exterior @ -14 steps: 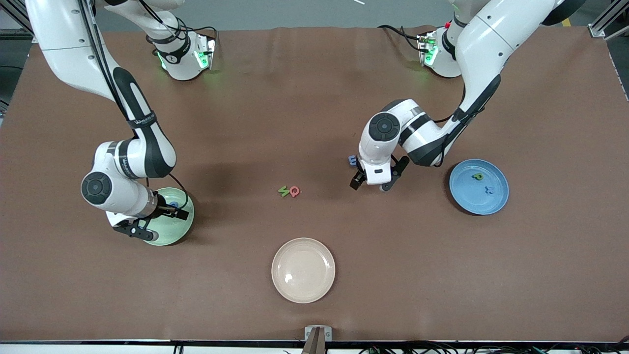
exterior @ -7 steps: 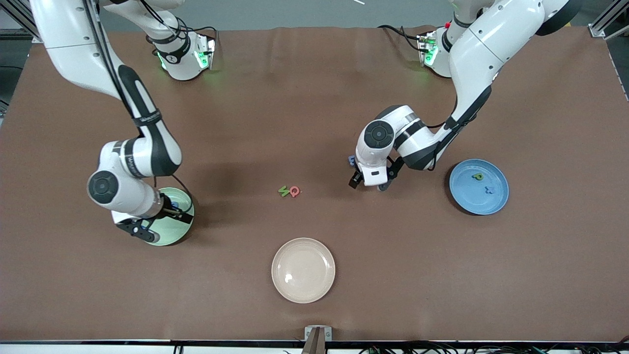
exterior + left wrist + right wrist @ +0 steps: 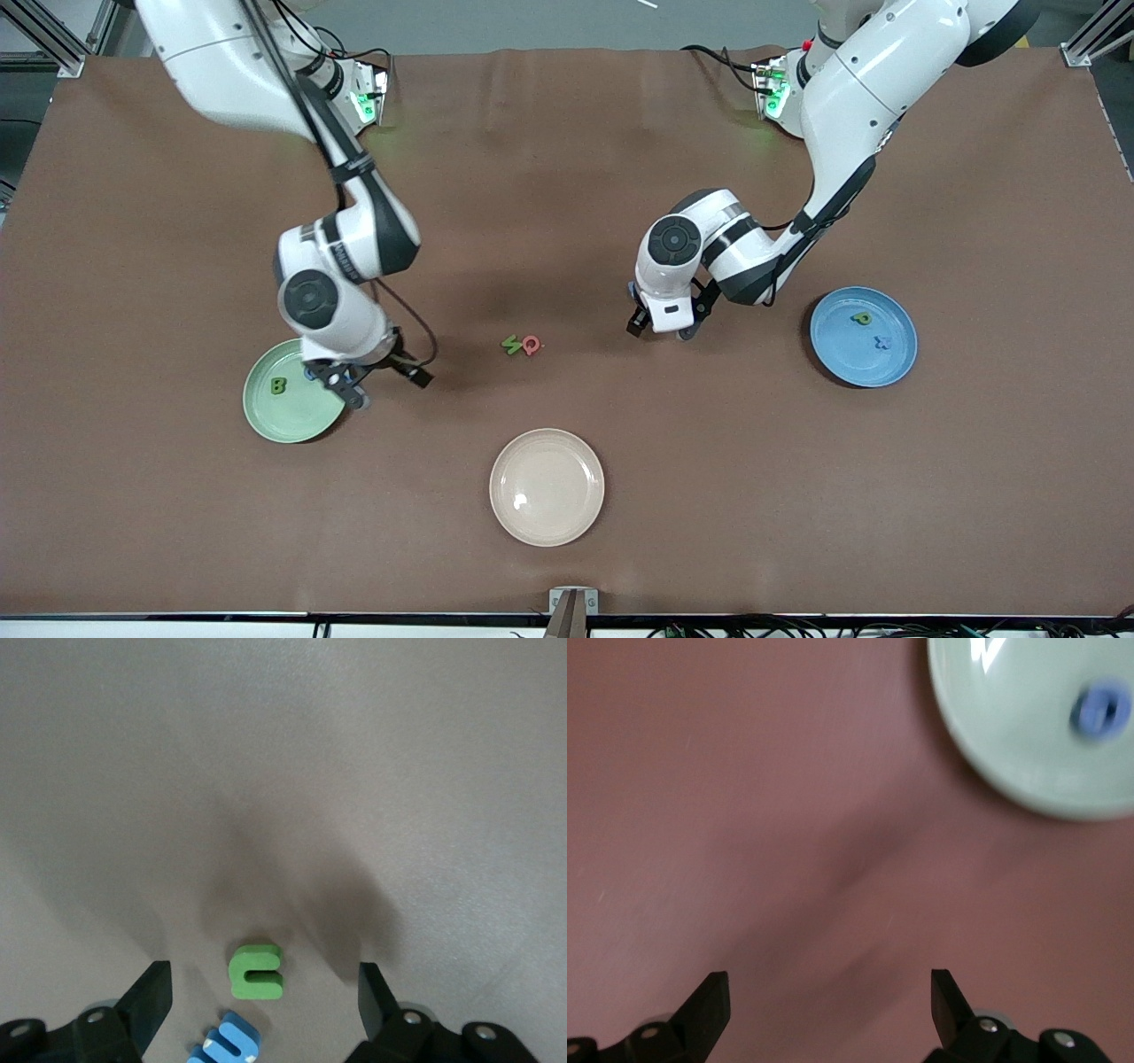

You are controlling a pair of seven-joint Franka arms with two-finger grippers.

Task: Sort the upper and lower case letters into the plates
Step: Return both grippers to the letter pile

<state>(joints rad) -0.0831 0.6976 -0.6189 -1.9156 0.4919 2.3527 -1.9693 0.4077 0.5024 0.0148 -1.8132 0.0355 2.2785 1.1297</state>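
Observation:
My left gripper (image 3: 661, 330) hangs low over the table between the centre and the blue plate (image 3: 833, 354), which holds a green letter (image 3: 860, 317) and a blue one (image 3: 880, 342). In the left wrist view that gripper (image 3: 263, 985) is open, and a green letter (image 3: 257, 972) lies on the table between its fingers, with a blue letter (image 3: 226, 1043) beside it. My right gripper (image 3: 383, 386) is open and empty beside the mint green plate (image 3: 283, 421), which holds a green B (image 3: 278, 385) and a blue letter (image 3: 1101, 709). A green letter (image 3: 511, 345) and a red letter (image 3: 531, 346) lie together mid-table.
A cream plate (image 3: 547, 523) stands empty, nearer the front camera than the green and red pair. The rest of the surface is brown mat (image 3: 567, 177), with both arm bases along the edge farthest from that camera.
My right arm swung off the mint green plate toward the table's middle, uncovering the green B. My left gripper shifted slightly over its two letters.

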